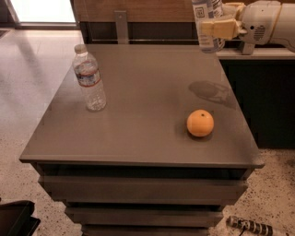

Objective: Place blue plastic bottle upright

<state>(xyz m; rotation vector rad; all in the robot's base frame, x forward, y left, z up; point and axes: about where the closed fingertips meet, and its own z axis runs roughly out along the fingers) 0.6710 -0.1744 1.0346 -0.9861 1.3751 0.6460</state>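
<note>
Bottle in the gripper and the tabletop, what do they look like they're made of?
Blue plastic bottle: seemingly thin clear plastic, see-through below a pale printed label. The gripper holds it at the top right, above the table's far corner. Table: smooth grey top, possibly laminate or painted board, with a semi-matte finish that shows a soft shadow and a faint sheen.
</note>
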